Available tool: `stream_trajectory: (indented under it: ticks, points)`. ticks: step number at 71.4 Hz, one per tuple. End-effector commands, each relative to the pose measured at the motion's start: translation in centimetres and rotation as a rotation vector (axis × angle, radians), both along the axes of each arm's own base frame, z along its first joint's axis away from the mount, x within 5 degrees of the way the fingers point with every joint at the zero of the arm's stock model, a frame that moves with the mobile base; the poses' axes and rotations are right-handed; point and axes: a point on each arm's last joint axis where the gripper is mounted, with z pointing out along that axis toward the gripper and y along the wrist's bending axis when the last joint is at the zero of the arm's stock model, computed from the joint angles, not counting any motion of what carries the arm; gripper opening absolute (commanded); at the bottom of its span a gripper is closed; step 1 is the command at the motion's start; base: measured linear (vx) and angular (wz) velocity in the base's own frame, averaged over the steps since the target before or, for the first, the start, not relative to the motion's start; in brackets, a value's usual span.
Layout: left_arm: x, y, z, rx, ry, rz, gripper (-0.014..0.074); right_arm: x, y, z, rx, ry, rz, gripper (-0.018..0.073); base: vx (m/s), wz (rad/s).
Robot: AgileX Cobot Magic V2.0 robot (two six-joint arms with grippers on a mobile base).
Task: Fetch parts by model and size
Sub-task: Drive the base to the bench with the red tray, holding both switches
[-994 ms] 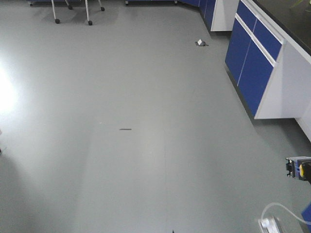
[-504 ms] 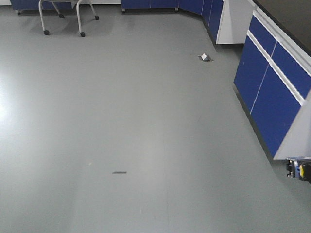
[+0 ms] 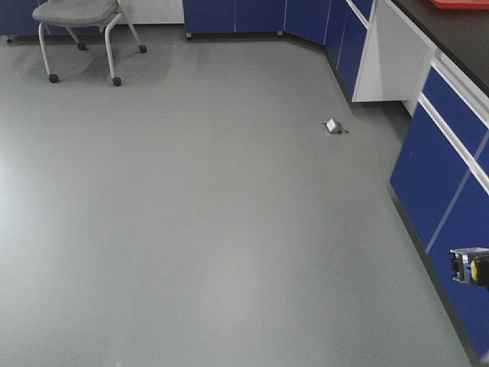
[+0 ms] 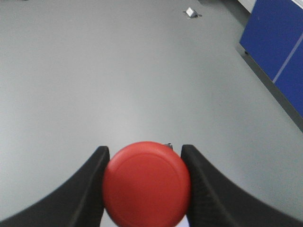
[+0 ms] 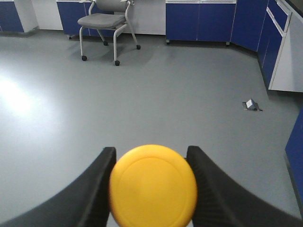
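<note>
In the left wrist view my left gripper (image 4: 146,182) is shut on the red-capped push-button switch (image 4: 147,184); its round red cap fills the gap between the black fingers (image 4: 90,189). In the right wrist view my right gripper (image 5: 152,187) is shut on the yellow-capped push-button switch (image 5: 153,186), held the same way. In the front view the yellow-capped switch (image 3: 475,267) shows at the right edge with its black and blue base. Both switches hang above the grey floor. The left gripper is out of the front view.
Blue cabinets (image 3: 443,191) with a dark counter run along the right and the far wall (image 3: 252,15). A grey wheeled chair (image 3: 76,30) stands at the far left. A small grey object (image 3: 333,126) lies on the floor near the cabinets.
The base has moved: floor, cabinets and chair have slid down the front view and more of the chair has come into sight. The yellow-capped switch stays at the same spot in the frame.
</note>
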Motion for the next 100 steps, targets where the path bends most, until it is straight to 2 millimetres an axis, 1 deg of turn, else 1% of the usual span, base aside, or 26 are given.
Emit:
stream_trajectory:
  ticks: [1,53,100]
  points:
    - [0.31,-0.13,1.33,-0.023,-0.087,-0.007,-0.0006,0.15,0.12,1.64,0.017,-0.099,0.011,-0.001,0.78,0.06]
    - [0.32,-0.13,1.32,-0.023,-0.086,-0.007,-0.0006,0.16,0.11,1.64,0.018,-0.099,0.01,-0.001,0.76,0.02]
    - [0.31,-0.13,1.33,-0.024,-0.087,-0.007,-0.0006,0.15,0.11,1.63,0.016,-0.099,0.01,-0.001,0.68,0.08]
